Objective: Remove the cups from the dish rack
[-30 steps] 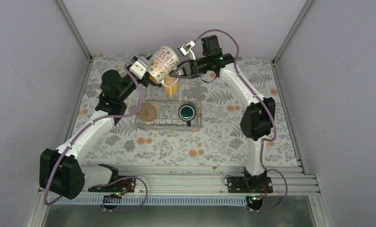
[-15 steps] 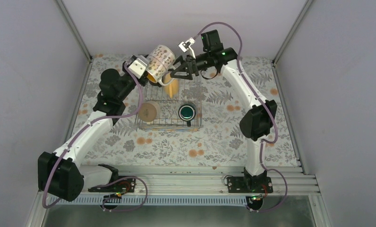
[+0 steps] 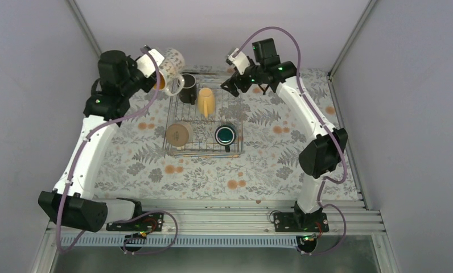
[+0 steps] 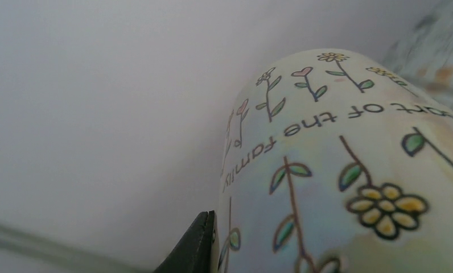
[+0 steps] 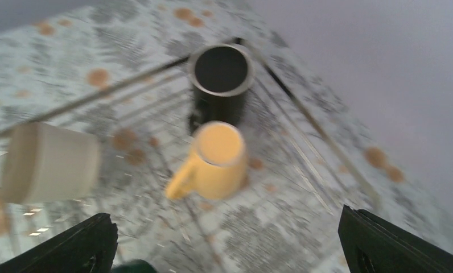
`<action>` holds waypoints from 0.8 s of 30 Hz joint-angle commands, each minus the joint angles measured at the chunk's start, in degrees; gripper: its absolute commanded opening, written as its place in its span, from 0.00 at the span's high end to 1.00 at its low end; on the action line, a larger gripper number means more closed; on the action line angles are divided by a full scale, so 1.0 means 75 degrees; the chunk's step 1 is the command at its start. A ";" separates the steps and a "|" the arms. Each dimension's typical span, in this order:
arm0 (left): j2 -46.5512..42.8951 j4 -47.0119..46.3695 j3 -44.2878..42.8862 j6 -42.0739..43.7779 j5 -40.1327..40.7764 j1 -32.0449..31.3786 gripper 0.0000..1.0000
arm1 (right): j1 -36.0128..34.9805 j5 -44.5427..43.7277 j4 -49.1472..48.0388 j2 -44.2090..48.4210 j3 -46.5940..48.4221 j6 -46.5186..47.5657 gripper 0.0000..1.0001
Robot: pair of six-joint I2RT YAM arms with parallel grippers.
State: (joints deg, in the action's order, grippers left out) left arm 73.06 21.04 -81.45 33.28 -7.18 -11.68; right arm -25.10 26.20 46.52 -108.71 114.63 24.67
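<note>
My left gripper [image 3: 159,73] is shut on a pale cup [image 3: 172,61] with drawn flowers, held tilted in the air by the dish rack's back left corner. In the left wrist view that cup [image 4: 338,170] fills the right side, with one dark finger [image 4: 198,247] against it. The wire dish rack [image 3: 204,150] holds a black cup [image 3: 188,89], a yellow cup [image 3: 206,101], a cream cup [image 3: 178,134] and a dark green cup [image 3: 226,134]. My right gripper [image 3: 227,86] hangs open above the rack's back right. From its wrist I see the black cup [image 5: 221,74], yellow cup [image 5: 215,159] and cream cup [image 5: 48,162].
A floral cloth [image 3: 270,165] covers the table around the rack. Grey walls [image 3: 42,85] stand close on the left, back and right. The arms' mounting rail [image 3: 224,219] runs along the near edge.
The right gripper has opened and drawn back to the right of the pale cup. The left arm has swung that cup up and to the left, away from above the rack's middle.
</note>
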 commanded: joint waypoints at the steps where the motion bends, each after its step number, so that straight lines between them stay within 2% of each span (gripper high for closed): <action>1: -0.0012 0.1967 -0.0620 0.1184 0.0108 0.0686 0.98 | 0.0154 -0.1762 -0.0020 0.0523 -0.0034 0.0477 0.00; 6: 0.0372 0.3629 -0.0724 0.2712 0.0456 0.1312 0.98 | 0.0157 -0.2066 0.0310 0.0683 -0.0269 0.0642 0.00; 11: 0.1196 0.4939 -0.1637 0.3140 0.0340 0.2062 0.98 | 0.0154 -0.1492 0.0632 0.0727 -0.0305 0.0549 0.00; 17: 0.1775 0.4831 -0.1875 0.3332 0.0945 0.2492 0.98 | 0.0108 -0.0973 0.1080 0.0725 -0.0333 0.0751 0.00; 21: 0.2586 0.5346 -0.2232 0.3132 0.1167 0.2577 0.98 | 0.0016 -0.1025 0.1214 0.0579 -0.0400 0.0972 0.00; 24: 0.3145 0.5226 -0.2244 0.2874 0.1458 0.2606 0.98 | -0.0031 -0.1109 0.1183 0.0567 -0.0440 0.1080 0.00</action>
State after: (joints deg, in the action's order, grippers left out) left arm 92.79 61.39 -96.36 56.97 1.17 7.44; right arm -24.43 17.30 54.57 -104.42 112.16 30.50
